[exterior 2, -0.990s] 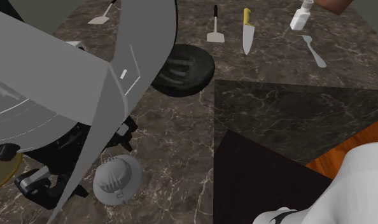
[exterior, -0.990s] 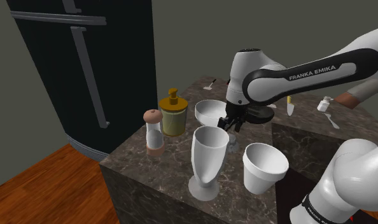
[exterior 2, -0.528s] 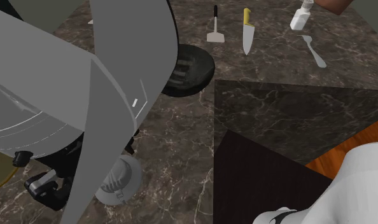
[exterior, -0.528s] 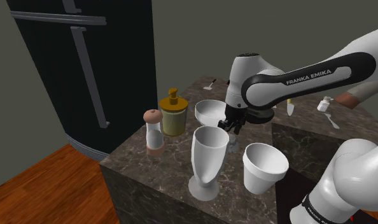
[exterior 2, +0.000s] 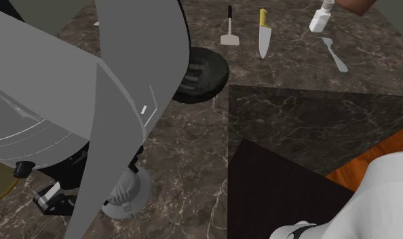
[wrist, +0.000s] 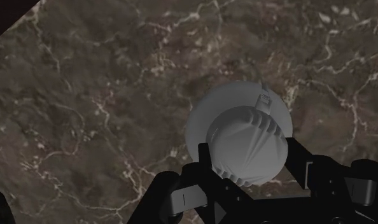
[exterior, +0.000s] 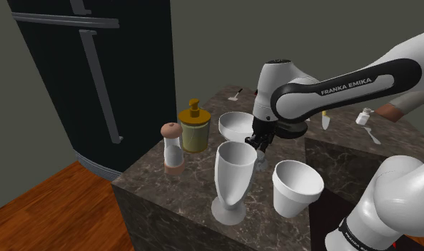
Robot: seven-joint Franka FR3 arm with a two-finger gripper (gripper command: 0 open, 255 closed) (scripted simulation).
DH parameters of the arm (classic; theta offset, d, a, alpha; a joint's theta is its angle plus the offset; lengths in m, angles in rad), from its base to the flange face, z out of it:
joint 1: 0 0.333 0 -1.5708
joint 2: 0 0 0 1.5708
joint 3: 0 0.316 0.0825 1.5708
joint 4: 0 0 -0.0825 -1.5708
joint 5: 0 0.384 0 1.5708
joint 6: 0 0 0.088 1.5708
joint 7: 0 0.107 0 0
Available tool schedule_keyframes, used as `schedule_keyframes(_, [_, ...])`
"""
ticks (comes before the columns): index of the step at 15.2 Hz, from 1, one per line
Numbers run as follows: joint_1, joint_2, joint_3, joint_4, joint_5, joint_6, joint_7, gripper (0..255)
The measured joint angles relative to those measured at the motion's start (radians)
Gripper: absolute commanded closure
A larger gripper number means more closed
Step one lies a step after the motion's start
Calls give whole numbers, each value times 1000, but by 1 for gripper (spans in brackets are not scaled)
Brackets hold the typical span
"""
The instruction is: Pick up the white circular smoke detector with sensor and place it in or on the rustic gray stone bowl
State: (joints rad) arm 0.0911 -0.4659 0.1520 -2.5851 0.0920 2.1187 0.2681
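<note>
The smoke detector (wrist: 245, 130) is a pale grey disc with a raised ribbed centre, lying flat on the dark marble counter (wrist: 98, 95). My gripper (wrist: 248, 159) is down over it, shut, with one black finger on each side of the ribbed centre. In the second exterior view the detector (exterior 2: 131, 193) peeks out from under the grey arm link. In the shoulder view the gripper (exterior: 258, 140) points down just right of the plain white bowl (exterior: 235, 125), behind a goblet.
A tall white goblet (exterior: 233, 178) and a white cup (exterior: 296, 187) stand at the counter's near edge. A soap dispenser (exterior: 194, 127) and shaker (exterior: 173, 148) stand left of the white bowl. The dark stone bowl (exterior 2: 201, 71), a spatula (exterior 2: 229, 32), knife (exterior 2: 263, 39) and spoon (exterior 2: 336, 56) lie further back.
The hand has come down over the smoke detector, and the fingers have closed onto its ribbed centre. The detector has not moved on the counter.
</note>
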Motion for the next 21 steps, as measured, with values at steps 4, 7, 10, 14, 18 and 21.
schedule_keyframes(4, [0, 0, 0, 0, 0, 0, 0, 255])
schedule_keyframes(7, [0, -12, -1, 18, 0, -30, 1, 255])
schedule_keyframes(10, [0, -27, -5, 50, -2, -76, 0, 255])
schedule_keyframes(14, [-3, -44, -11, 90, -6, -133, -2, 255])
schedule_keyframes(18, [-3, -60, -14, 132, -7, -191, -1, 255])
schedule_keyframes(21, [-3, -65, -15, 169, -8, -233, 2, 255])
